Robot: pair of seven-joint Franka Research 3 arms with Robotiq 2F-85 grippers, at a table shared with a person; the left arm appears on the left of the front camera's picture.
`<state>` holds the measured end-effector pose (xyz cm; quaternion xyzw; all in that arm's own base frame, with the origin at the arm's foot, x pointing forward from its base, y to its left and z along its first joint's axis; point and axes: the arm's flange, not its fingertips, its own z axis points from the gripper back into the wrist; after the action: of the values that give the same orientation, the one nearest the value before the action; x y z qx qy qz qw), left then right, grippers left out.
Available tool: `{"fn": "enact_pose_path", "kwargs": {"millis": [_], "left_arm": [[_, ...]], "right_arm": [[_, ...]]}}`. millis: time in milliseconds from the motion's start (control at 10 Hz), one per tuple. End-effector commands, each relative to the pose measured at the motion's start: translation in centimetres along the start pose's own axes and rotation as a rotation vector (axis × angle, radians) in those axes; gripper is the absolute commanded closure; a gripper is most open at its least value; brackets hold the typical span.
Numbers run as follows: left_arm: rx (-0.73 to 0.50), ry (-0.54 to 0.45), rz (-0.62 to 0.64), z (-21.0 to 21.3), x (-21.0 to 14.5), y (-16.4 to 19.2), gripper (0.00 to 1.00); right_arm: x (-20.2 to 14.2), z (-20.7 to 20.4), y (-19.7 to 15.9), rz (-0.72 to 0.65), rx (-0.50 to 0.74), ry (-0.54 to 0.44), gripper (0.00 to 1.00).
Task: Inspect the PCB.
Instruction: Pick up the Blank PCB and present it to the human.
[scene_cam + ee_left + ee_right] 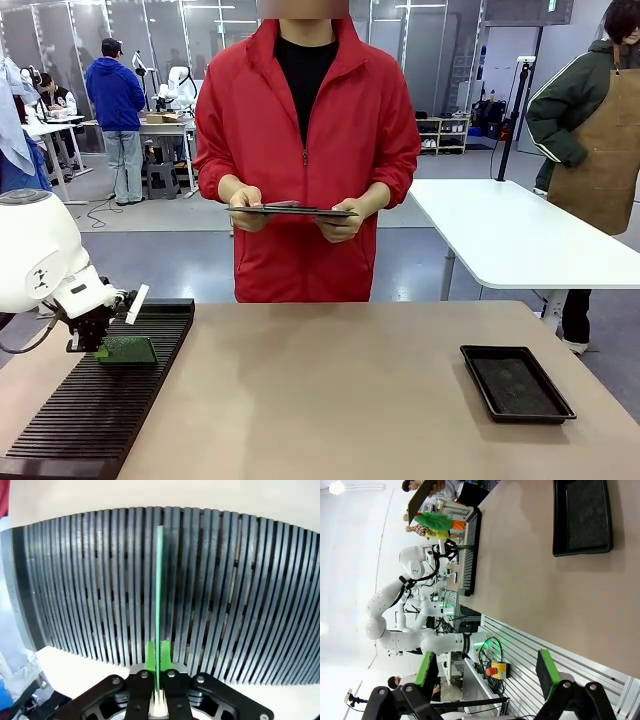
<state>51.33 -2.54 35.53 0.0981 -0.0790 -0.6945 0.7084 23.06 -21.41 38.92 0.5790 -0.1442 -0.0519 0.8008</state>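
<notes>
My left gripper (100,343) is shut on the PCB (128,351), a green board held in a slot of the black slotted rack (90,410) at the table's left. In the left wrist view the PCB (159,595) is seen edge-on as a thin green line, clamped between the green pads (150,656) of the left gripper (158,664), with the rack's slats (230,600) behind it. My right gripper (485,672) stands open with nothing between its fingers, off the table's near edge.
A person in a red jacket stands at the far side holding a dark flat panel (290,211) in both hands. A shallow black tray (516,383) lies at the table's right, also in the right wrist view (582,517). The tan tabletop (330,400) lies between rack and tray.
</notes>
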Motion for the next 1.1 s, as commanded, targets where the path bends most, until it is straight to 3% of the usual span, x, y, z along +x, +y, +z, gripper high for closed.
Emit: {"fn": "enact_pose_path", "kwargs": {"millis": [0,200,500,600,800,1000], "left_arm": [[0.023,0.012,-0.039,1.6,-0.6,-0.3,1.00],[0.031,0.018,-0.032,3.2,-0.7,-0.6,1.00],[0.055,-0.196,0.209,10.8,-3.7,-1.1,1.00],[-0.029,-0.375,0.323,12.1,-4.8,-1.2,1.00],[-0.263,-0.620,0.566,11.0,-5.9,-1.3,1.00],[-0.394,-0.824,0.757,8.3,-6.3,-2.2,1.00]], "right_arm": [[0.0,0.2,0.1,0.010,0.010,-0.006,0.00],[0.0,0.2,0.1,0.010,0.010,-0.006,0.00],[0.0,0.2,0.1,0.010,0.010,-0.006,0.00],[0.0,0.2,0.1,0.010,0.010,-0.006,0.00],[0.0,0.2,0.1,0.010,0.010,-0.006,0.00],[0.0,0.2,0.1,0.010,0.010,-0.006,0.00]]}}
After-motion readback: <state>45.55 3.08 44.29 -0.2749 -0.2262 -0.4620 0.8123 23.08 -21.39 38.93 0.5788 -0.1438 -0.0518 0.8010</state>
